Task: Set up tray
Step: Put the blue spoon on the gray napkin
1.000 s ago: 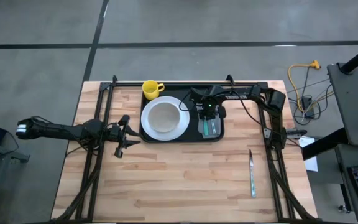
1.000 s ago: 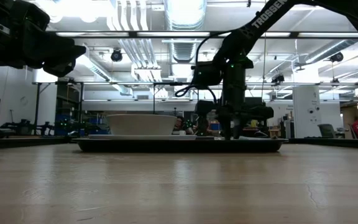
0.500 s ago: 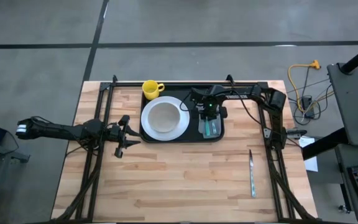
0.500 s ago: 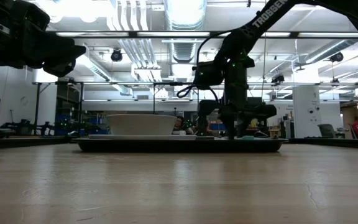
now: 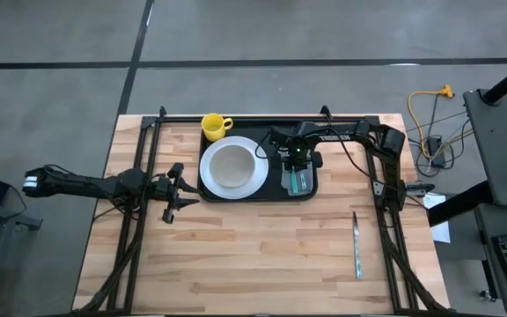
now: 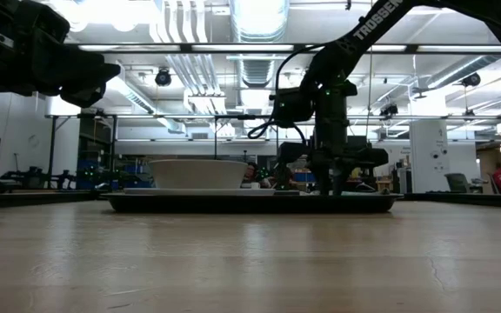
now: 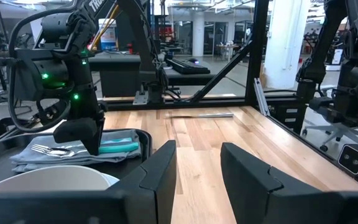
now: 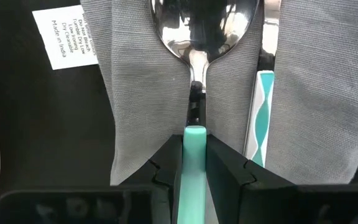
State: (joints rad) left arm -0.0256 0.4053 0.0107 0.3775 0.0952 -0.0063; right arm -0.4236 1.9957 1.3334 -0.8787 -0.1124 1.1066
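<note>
The black tray (image 5: 275, 190) lies at the table's far middle. On it are a white plate (image 5: 233, 167), a yellow mug (image 5: 215, 126) at its far left corner, and a grey napkin (image 5: 299, 182) on its right part. On the napkin lie a teal-handled spoon (image 8: 202, 37) and a second teal-handled utensil (image 8: 258, 112). My right gripper (image 8: 194, 142) is low over the napkin, shut on the spoon. My left gripper (image 7: 197, 171) is open and empty, above the table left of the tray (image 5: 176, 194). My right gripper pinches the spoon's teal handle (image 8: 195, 134) between its two fingers, near where the handle meets the metal neck. The fingers come from above and lie along the spoon. The spoon's bowl (image 8: 204, 22) rests on the napkin.
A knife (image 5: 356, 245) lies on the bare wood near the table's right edge, near side. A white label (image 8: 64, 34) sticks out from the napkin onto the tray. Black frame rails (image 5: 139, 220) run along both sides of the table.
My right gripper has shifted a little toward the table's right edge, staying low over the napkin on the tray.
</note>
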